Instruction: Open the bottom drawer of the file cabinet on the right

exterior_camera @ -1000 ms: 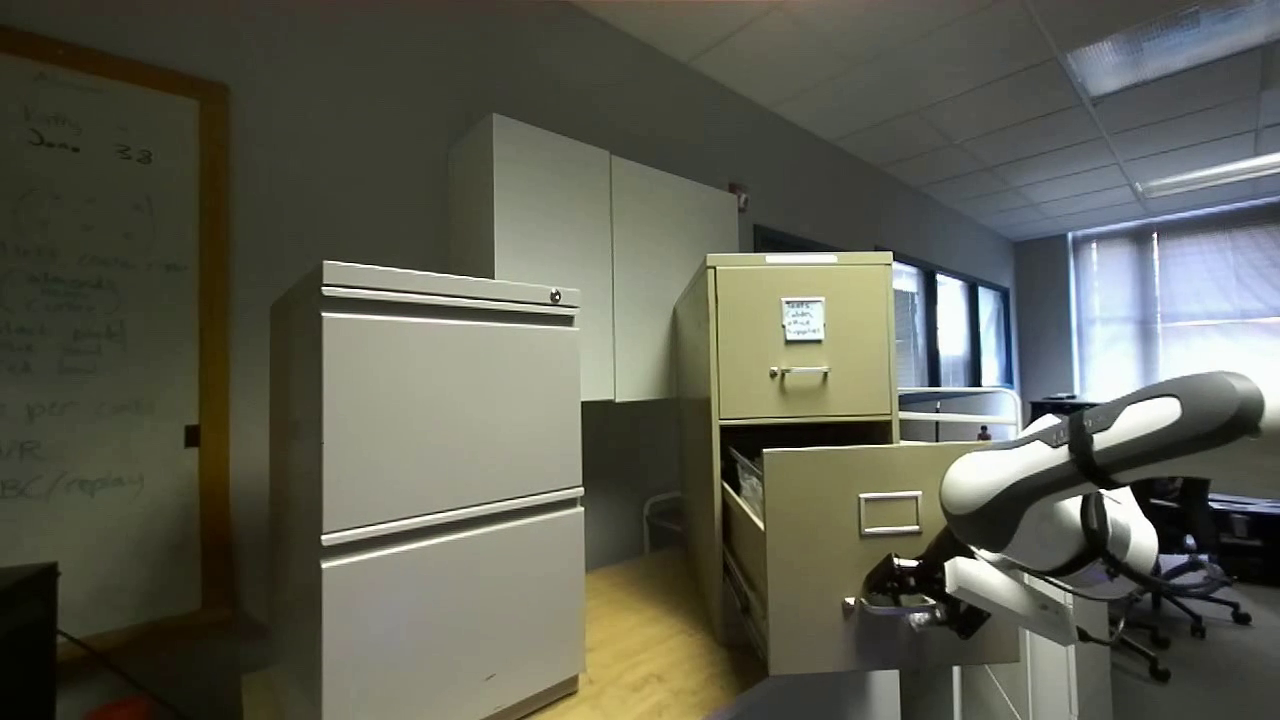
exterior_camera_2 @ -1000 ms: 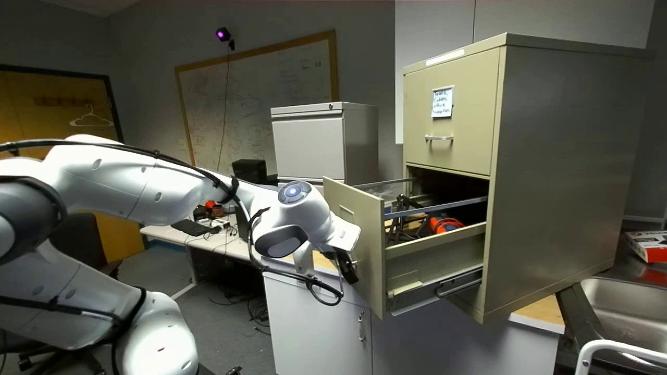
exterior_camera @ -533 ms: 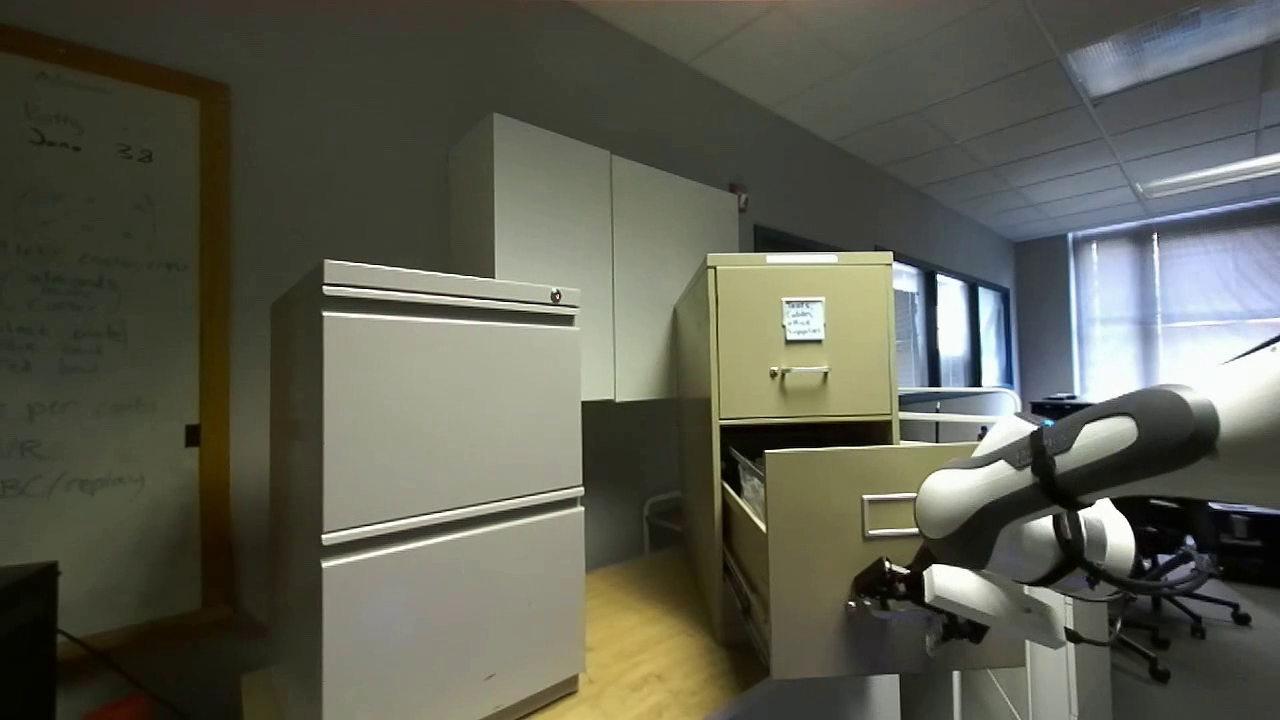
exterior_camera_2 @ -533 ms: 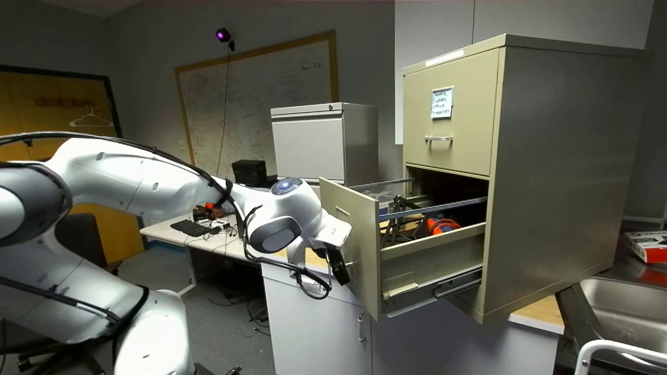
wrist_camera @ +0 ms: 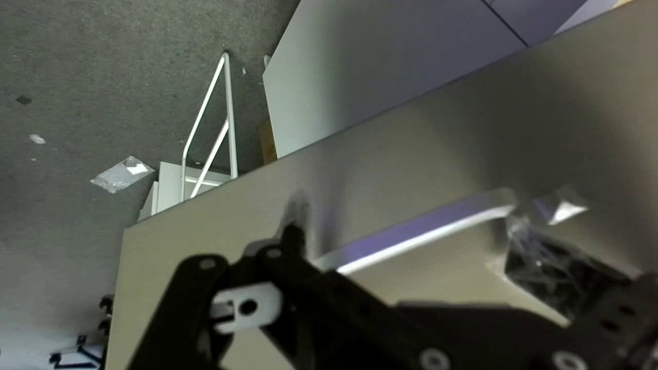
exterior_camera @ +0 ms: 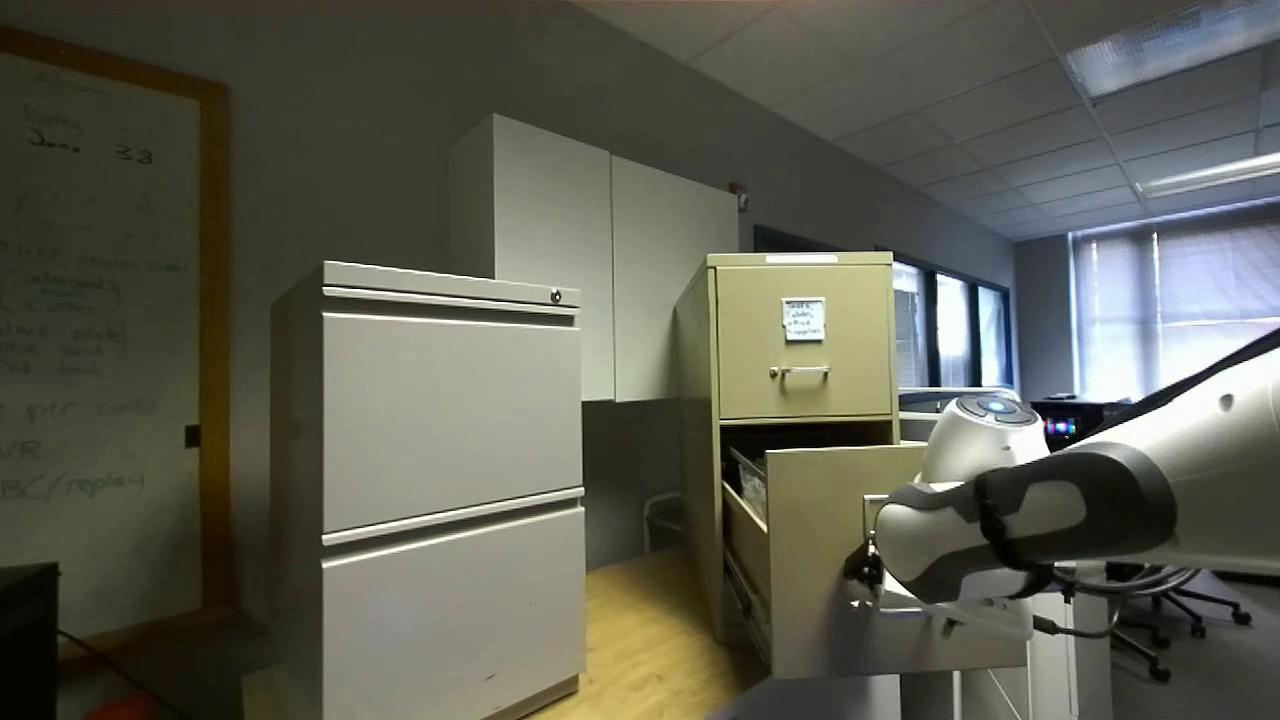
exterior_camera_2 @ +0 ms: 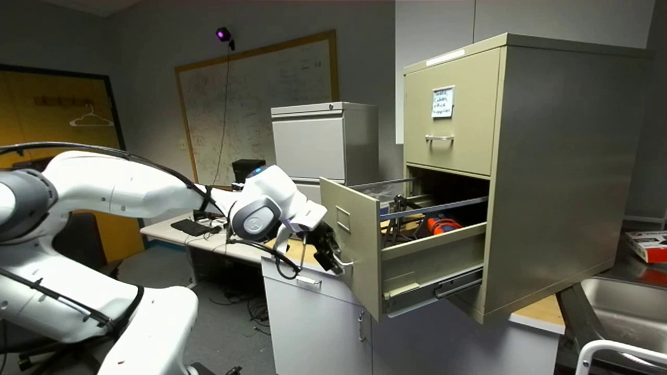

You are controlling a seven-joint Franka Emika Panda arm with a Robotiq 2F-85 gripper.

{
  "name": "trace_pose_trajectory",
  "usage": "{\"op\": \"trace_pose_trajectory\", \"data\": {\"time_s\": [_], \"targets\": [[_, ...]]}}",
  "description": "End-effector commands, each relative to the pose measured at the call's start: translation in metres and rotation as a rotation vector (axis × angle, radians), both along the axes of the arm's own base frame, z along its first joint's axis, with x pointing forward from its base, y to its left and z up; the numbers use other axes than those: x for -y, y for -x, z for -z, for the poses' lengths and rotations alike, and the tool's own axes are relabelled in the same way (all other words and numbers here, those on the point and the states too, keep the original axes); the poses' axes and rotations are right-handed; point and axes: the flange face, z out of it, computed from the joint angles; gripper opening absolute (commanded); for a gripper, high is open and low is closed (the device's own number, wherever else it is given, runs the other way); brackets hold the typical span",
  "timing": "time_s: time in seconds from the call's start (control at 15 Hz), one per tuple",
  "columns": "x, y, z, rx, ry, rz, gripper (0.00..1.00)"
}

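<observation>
In both exterior views the tan file cabinet (exterior_camera: 806,398) (exterior_camera_2: 563,172) has its bottom drawer (exterior_camera: 812,560) (exterior_camera_2: 359,237) pulled well out. The upper drawer, bearing a white paper, is closed. My gripper (exterior_camera_2: 336,263) is low against the pulled-out front, at the metal handle (wrist_camera: 426,231). In the wrist view the gripper's dark fingers (wrist_camera: 560,272) stand wide apart, one near each end of the handle, not clamped on it. The left end of the handle is covered by a finger. Whether either finger touches it, I cannot tell.
Dark tools and an orange-red item (exterior_camera_2: 443,225) lie inside the drawer. A light-grey cabinet (exterior_camera: 450,420) stands to one side on the wooden counter (exterior_camera: 640,620). Beneath the drawer is a white base cabinet (exterior_camera_2: 312,317). A sink (exterior_camera_2: 625,307) and white rail (exterior_camera_2: 620,346) flank it.
The gripper has opened from its grip on the handle. My wrist has swung round and tilted at the drawer front. The drawer came out slightly more, then stayed put.
</observation>
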Motion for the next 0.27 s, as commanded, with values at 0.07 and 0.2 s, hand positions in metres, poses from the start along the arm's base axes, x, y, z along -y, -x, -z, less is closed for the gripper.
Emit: {"op": "trace_pose_trajectory", "data": {"time_s": [0.07,0.2], "targets": [[-0.076,0.019,-0.035,0.028,0.095,0.060,1.00],[-0.095,0.032,-0.035,0.003,0.089,0.058,1.00]]}}
